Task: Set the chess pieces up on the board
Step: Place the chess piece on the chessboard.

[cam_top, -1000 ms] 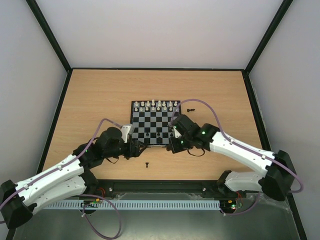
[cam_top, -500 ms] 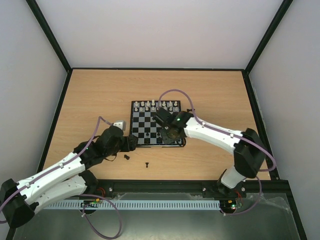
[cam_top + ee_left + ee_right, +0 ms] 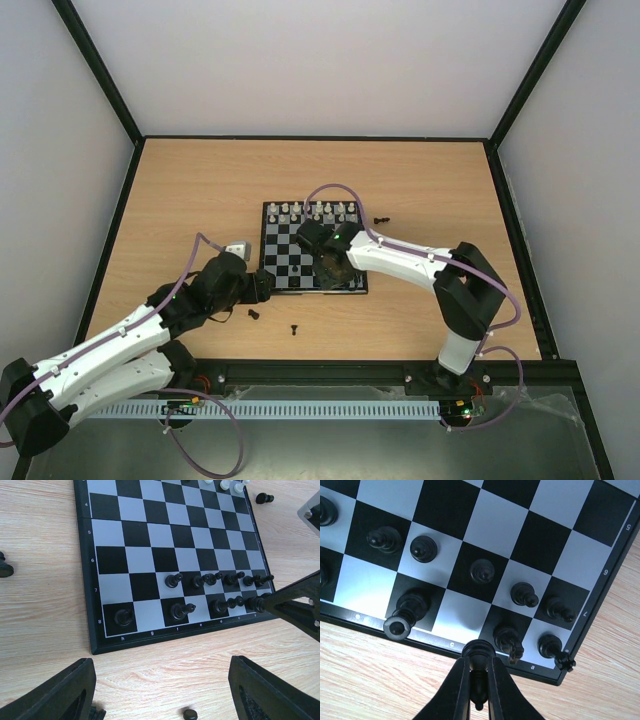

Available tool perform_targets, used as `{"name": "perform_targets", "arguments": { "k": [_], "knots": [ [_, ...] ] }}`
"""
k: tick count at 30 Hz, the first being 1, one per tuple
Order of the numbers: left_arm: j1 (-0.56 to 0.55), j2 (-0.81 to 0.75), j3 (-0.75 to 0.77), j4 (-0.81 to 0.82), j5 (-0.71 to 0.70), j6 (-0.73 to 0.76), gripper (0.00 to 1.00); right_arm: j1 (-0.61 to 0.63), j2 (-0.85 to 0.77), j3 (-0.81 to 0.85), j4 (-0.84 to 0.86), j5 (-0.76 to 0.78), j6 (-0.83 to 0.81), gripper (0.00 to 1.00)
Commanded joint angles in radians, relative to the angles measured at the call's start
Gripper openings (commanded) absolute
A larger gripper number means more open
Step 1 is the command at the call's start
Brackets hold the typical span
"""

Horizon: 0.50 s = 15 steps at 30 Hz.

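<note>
Looking down from above, a pale wood-grain table (image 3: pixel 190 200) carries a small square board (image 3: pixel 283 262) near its middle, checked in black and pale grey inside a thin black frame. Tiny white pieces (image 3: pixel 318 210) line its far edge. The white-shelled left arm (image 3: pixel 120 345) ends in a dark tip just beside the board's near left corner. The right arm (image 3: pixel 405 255) bends over the board and hides part of its near side. Loose black pieces (image 3: pixel 253 313) lie on the wood, two in front of the board and one past its far right corner. From the left wrist, the left gripper (image 3: pixel 161 667) stands wide open and empty over bare wood just in front of the board, its matt black fingers (image 3: pixel 55 695) at the bottom corners. Glossy black pieces (image 3: pixel 172 580) stand in the two nearest rows, and a dark part of the right arm crosses the board's right corner. From the right wrist, the right gripper (image 3: pixel 479 667) is pinched shut on a slim, round-topped black piece (image 3: pixel 479 650), held over the board's framed edge beside an empty pale square, with other black pieces on the squares around it.
</note>
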Motion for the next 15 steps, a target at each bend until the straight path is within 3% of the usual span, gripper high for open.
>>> {"name": "perform_targets", "arguments": {
  "k": [1,15],
  "knots": [
    [0.01,-0.008,0.015,0.008,-0.001,0.011,0.76,0.005,0.036,0.039,-0.034,0.006,-0.017,0.01],
    [0.016,0.007,0.016,0.023,0.015,0.023,0.76,0.001,0.107,0.06,0.002,-0.011,-0.037,0.03]
  ]
}}
